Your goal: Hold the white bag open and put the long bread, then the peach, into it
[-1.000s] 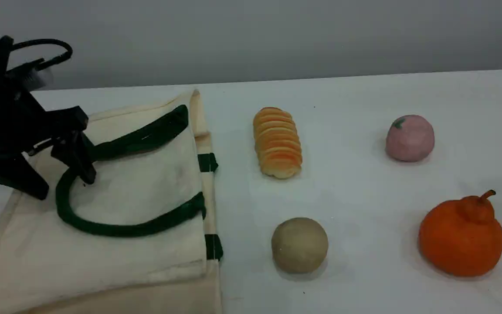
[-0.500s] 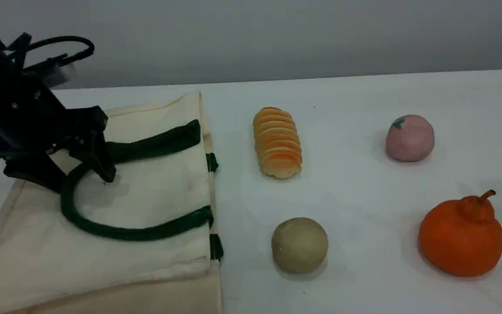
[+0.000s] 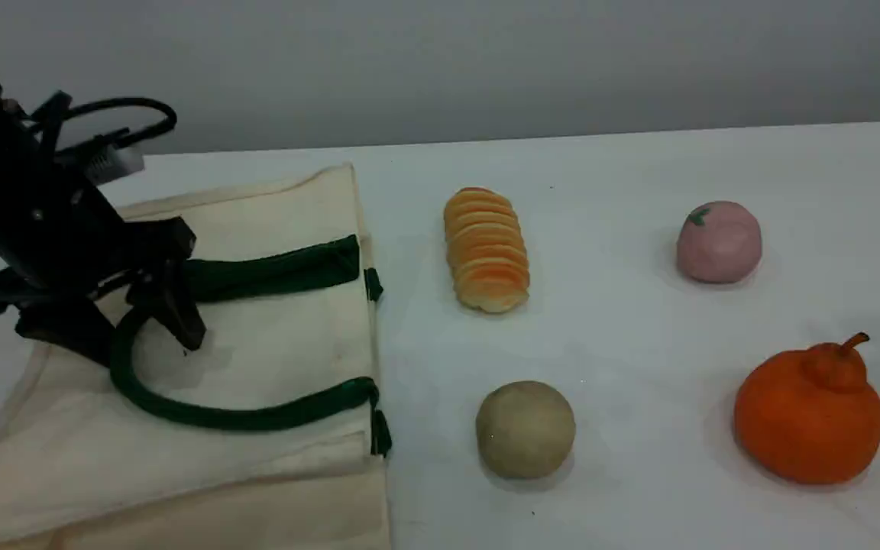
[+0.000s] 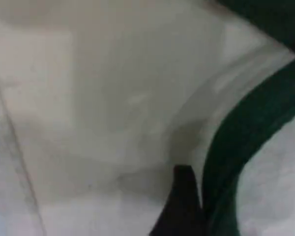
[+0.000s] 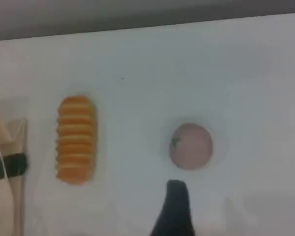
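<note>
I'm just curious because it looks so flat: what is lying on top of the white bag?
Its own green handle lies looped on the white bag, with the left gripper open astride the loop. The inside is hidden; the bag lies flat.

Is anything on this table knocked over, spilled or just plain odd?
Nothing is spilled or broken. The only untidy thing is the white bag, lying flat on the left with its green handle flopped across it; the left tool stands open astride that handle. The long bread, peach, beige ball and orange fruit sit apart.
</note>
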`<state>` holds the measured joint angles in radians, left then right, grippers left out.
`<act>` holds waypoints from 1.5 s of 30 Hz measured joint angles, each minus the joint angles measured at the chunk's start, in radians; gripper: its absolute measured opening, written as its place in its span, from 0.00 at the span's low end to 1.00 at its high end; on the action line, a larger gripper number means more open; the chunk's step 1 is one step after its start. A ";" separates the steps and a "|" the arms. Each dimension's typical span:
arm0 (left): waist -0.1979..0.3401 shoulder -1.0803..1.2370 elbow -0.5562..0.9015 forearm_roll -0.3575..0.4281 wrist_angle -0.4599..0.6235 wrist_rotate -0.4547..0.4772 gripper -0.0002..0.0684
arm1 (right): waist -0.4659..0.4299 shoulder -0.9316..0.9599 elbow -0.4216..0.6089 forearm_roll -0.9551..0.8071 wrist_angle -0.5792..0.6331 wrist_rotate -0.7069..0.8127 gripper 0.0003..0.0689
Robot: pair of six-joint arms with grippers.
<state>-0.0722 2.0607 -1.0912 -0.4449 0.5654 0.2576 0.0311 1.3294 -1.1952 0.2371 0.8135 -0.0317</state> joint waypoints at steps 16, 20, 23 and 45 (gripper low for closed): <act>0.000 0.001 0.000 -0.004 0.001 0.003 0.13 | 0.000 0.000 0.000 0.000 0.001 0.000 0.81; 0.000 -0.002 0.000 -0.004 0.018 0.039 0.12 | 0.000 0.000 0.000 0.000 0.001 0.000 0.81; 0.000 -0.017 -0.010 0.001 0.057 0.071 0.12 | 0.000 0.000 0.000 0.000 0.001 0.000 0.81; 0.000 -0.067 -0.575 0.100 0.659 0.276 0.12 | 0.000 0.000 0.000 0.000 -0.001 -0.035 0.81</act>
<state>-0.0722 1.9939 -1.6667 -0.3453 1.2248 0.5336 0.0311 1.3294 -1.1952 0.2369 0.8126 -0.0664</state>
